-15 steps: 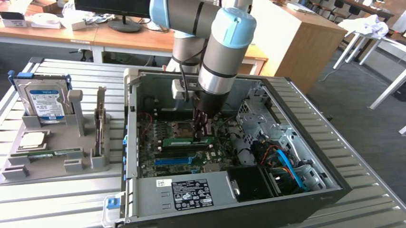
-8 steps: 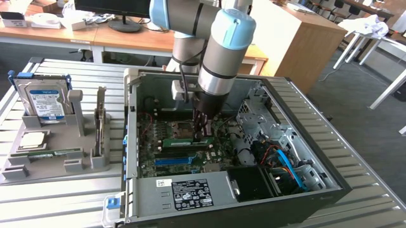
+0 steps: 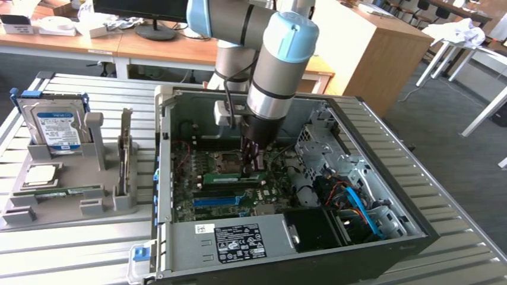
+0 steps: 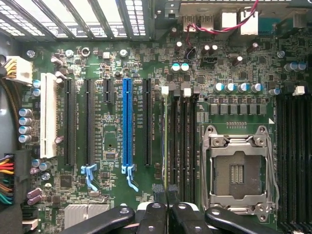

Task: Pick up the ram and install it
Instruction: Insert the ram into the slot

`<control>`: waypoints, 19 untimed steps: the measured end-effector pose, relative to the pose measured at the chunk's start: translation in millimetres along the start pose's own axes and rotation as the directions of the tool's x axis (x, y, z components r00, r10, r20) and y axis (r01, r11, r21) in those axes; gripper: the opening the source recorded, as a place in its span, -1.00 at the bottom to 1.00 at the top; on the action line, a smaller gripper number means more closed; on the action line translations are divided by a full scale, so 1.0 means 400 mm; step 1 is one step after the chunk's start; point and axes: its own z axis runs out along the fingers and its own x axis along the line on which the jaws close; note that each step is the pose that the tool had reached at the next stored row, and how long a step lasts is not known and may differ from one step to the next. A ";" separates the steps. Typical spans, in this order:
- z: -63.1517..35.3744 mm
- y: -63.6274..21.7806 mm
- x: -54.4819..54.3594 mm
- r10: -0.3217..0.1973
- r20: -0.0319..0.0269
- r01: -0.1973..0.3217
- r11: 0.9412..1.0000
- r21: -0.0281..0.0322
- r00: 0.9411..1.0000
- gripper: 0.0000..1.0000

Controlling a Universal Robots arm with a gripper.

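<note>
The ram is a slim green stick standing on edge in a memory slot beside the CPU socket of the motherboard, inside the open computer case. My gripper reaches straight down into the case and is shut on the ram near its end at the exterior view's right. In the wrist view the ram shows edge-on as a thin line among the black memory slots. The black fingers of my gripper are pressed together over it.
A long blue slot and black expansion slots lie beside the memory slots. The power supply and cables crowd the case. Outside, a grey tray holds a hard drive, an expansion card and another green stick.
</note>
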 end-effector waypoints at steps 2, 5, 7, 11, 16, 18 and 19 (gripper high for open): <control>0.000 0.000 0.000 0.000 0.000 0.000 1.000 0.000 1.000 -0.76; 0.000 0.000 0.000 0.000 0.000 0.000 1.000 0.000 1.000 -0.76; 0.002 0.000 -0.001 0.000 0.000 0.000 1.000 0.000 1.000 -0.76; 0.007 0.000 -0.001 0.000 0.000 0.000 1.000 0.001 1.000 -0.76; 0.009 0.000 0.000 0.000 0.000 0.000 1.000 0.001 1.000 -0.76; 0.011 0.000 -0.001 0.000 0.000 0.000 1.000 0.002 1.000 -0.76; 0.011 0.000 -0.002 0.000 0.000 0.000 1.000 0.002 1.000 -0.76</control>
